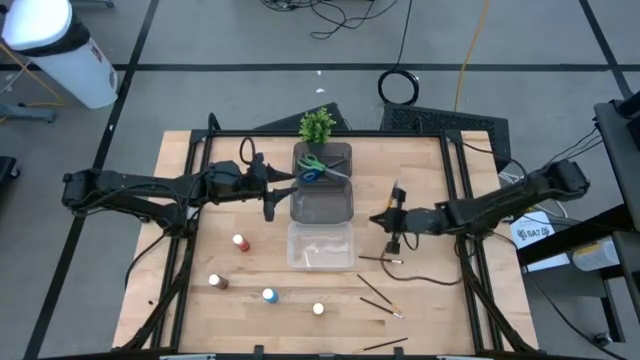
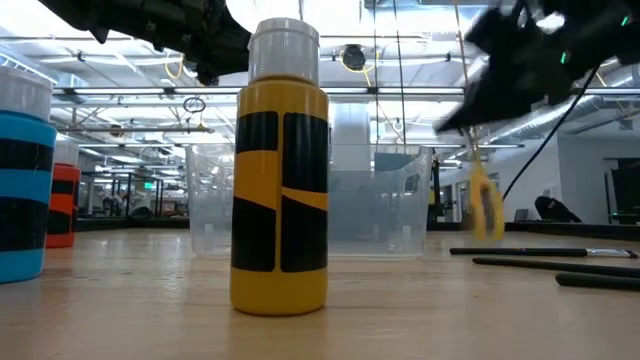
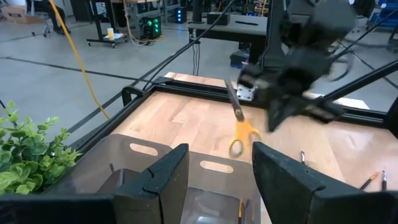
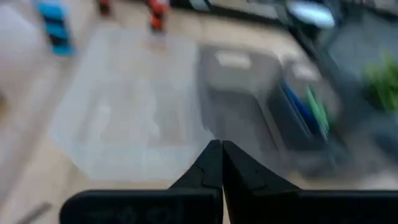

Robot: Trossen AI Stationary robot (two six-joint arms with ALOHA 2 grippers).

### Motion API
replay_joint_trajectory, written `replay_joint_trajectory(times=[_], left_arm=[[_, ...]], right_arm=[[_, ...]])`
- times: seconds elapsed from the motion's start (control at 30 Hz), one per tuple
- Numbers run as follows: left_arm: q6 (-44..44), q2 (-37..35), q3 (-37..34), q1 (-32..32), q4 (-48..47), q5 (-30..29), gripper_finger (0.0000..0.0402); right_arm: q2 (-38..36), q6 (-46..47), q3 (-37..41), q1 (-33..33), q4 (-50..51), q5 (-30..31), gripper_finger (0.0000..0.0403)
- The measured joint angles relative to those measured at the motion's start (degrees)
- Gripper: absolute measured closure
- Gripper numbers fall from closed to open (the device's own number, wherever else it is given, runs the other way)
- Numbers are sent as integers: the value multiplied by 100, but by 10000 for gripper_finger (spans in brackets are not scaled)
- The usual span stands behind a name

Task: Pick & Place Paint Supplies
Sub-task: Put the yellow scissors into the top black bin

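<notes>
Yellow-and-black paint bottle [image 2: 279, 170] fills my low view; my right tool [image 3: 249, 84] clenches yellow-handled scissors [image 3: 241, 129], handles down, long axis near vertical; left tool [image 3: 214, 177] released.

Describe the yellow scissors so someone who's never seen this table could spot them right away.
Start at the two plastic bins, dark and clear, in the table's middle. Just right of them, the right gripper holds the yellow scissors in the air, handles hanging down. The other scissors, blue and green, lie inside the dark bin.
</notes>
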State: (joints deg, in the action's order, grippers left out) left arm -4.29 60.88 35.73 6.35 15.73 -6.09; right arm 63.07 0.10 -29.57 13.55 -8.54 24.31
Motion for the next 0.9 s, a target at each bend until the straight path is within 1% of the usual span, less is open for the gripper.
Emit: replay_joint_trajectory(times=[0.17, 0.23, 0.3, 0.4, 0.47, 0.53, 0.6, 0.67, 0.7, 0.83, 0.87, 0.9], left_arm=[[-38, 0, 0, 0, 52, 4, 213], [-40, 0, 0, 0, 42, 4, 213], [-40, 0, 0, 0, 44, 4, 213], [-42, 0, 0, 0, 42, 4, 213], [-42, 0, 0, 0, 39, 4, 213], [-44, 0, 0, 0, 37, 4, 213], [-49, 0, 0, 0, 37, 4, 213], [-49, 0, 0, 0, 37, 4, 213], [-49, 0, 0, 0, 37, 4, 213], [-49, 0, 0, 0, 39, 4, 213], [-49, 0, 0, 0, 39, 4, 213], [-49, 0, 0, 0, 40, 4, 213]], right_arm=[[-3, -739, 1, 283, -946, -34, 397], [-19, -846, -1, 352, -1027, -7, 398], [-32, -839, -1, 391, -904, 154, 399], [-35, -529, -1, 379, -738, 475, 400], [-35, -189, -1, 377, -566, 907, 401], [-35, 408, 1, 371, -577, 1268, 402], [-39, 1058, 1, 367, -789, 1268, 394], [-26, 1421, 10, 337, -1198, 909, 374], [8, 1449, 33, 320, -1580, 597, 360], [253, 986, 93, 296, -3335, -771, 295], [327, 804, 88, 330, -3641, -1024, 278], [383, 695, 32, 381, -3710, -1207, 260]])
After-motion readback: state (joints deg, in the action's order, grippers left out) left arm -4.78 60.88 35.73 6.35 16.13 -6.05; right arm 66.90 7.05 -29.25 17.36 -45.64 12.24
